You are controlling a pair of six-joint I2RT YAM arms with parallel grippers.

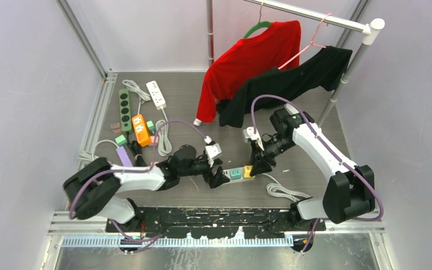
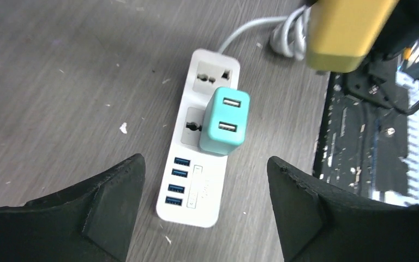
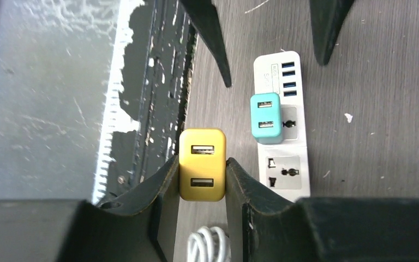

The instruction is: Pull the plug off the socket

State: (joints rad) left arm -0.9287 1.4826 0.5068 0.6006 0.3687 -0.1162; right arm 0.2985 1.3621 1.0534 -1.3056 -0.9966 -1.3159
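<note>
Right gripper: it is clenching the yellow plug, one finger pressing on each side of its body, the two USB ports facing the wrist camera.
Yellow plug: it is hanging apart from the white power strip, above the strip's cable end.
Left gripper: it is released, its jaws spreading wide and holding nothing, hovering over the USB-port end of the strip without touching it.
Teal plug: it is sitting upright in the strip's middle socket, between the blue USB ports and the end socket.
Cable: it is lying coiled on the table just beyond the strip's end, near the yellow plug.
</note>
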